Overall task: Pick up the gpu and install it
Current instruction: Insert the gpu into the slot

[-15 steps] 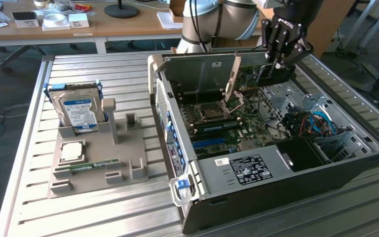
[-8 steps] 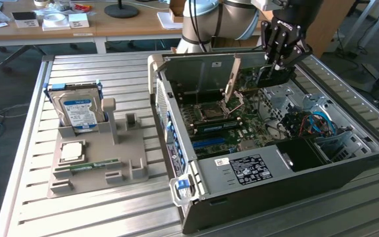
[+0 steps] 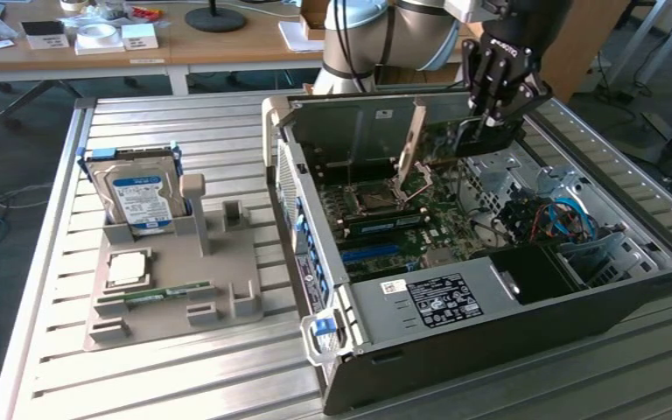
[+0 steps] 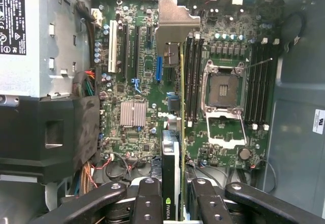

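Between your gripper's [image 4: 176, 196] black fingers [image 4: 148, 198] sits the gpu [image 4: 171, 173]. They're clamped on both flat faces of the card, so you've got it. From the wrist view the card is edge-on, with a green-and-white logo label next to the grip. It runs away from the fingers to its silver bracket [image 4: 175, 26] at the far end. Under it is the green motherboard [image 4: 137, 82]. The card lines up over the strip between the blue slot [image 4: 158, 69] and the nearest black memory slots [image 4: 190, 76]. The open CPU socket [image 4: 223, 89] is just past those slots, and a small finned heatsink [image 4: 133, 114] is on the other side of the card. The exterior view has the gripper and the dark card inside the open computer case [image 3: 523, 341], near its back wall and above the board. You can't tell from either view whether the card edge is touching a slot. The power supply [image 3: 436, 302] with its black label fills the case's near end. Well apart, on the exterior view's left, a grey fixture tray [image 3: 167, 262] rests on the slatted metal table [image 3: 196, 376]. It holds a hard drive [image 3: 137, 192] standing upright, a processor chip [image 3: 126, 267] lying flat, and a narrow green memory stick [image 3: 155, 297].
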Robot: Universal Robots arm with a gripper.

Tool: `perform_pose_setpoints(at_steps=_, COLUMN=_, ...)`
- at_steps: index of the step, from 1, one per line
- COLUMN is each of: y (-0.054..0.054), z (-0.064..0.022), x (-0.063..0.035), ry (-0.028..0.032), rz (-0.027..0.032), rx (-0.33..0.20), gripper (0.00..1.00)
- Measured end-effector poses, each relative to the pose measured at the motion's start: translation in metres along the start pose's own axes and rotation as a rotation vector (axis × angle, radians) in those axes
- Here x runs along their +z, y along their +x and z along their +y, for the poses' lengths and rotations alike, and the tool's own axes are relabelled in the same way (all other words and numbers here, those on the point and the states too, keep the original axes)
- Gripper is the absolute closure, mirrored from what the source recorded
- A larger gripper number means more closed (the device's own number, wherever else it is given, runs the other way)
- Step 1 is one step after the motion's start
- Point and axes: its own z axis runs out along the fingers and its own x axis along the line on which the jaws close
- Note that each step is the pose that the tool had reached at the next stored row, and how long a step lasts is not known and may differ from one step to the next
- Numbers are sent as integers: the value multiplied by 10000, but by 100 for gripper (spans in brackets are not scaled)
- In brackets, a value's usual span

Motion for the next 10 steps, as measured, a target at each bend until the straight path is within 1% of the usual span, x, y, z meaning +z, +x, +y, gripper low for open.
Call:
perform_pose_setpoints(at_steps=2, y=0, z=1, x=16, ry=0, rz=1, rx=0, gripper=73)
perform_pose_setpoints(at_steps=10, y=0, z=2, x=25, ry=1, rz=-2, rx=0, gripper=73)
